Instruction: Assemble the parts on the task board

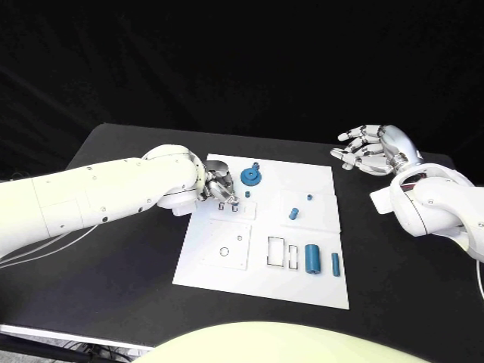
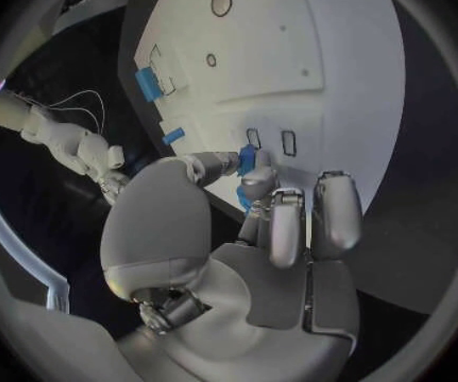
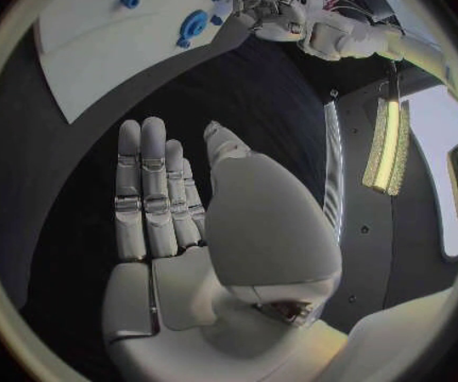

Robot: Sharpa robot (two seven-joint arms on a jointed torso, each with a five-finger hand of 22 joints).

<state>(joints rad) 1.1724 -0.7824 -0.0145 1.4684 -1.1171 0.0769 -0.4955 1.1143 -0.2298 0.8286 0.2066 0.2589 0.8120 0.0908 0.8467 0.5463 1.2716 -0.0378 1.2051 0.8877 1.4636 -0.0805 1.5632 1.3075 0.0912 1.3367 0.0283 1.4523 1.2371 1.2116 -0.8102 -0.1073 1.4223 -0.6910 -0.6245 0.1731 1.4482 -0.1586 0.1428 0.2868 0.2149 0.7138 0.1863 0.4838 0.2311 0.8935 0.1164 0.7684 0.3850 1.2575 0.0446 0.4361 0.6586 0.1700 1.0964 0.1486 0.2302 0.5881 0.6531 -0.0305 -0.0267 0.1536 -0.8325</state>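
Observation:
The white task board [image 1: 266, 242] lies in the middle of the table. My left hand [image 1: 221, 185] hovers over its far left corner and pinches a small blue part [image 2: 246, 160] between thumb and fingers. A blue gear [image 1: 251, 178] stands just to the right of that hand. Two small blue pieces [image 1: 294, 213] sit near the board's middle, and two blue cylinders [image 1: 311, 258] lie toward its near right. My right hand [image 1: 370, 149] is held off the board's far right corner, fingers apart and empty; its flat palm [image 3: 176, 195] faces the black table.
Outlined recesses [image 1: 277, 251] and small holes [image 1: 227, 249] mark the board's near half. Black table [image 1: 111, 265] surrounds the board on all sides. The gear [image 3: 195, 23] and my left hand [image 3: 271, 13] also appear in the right wrist view.

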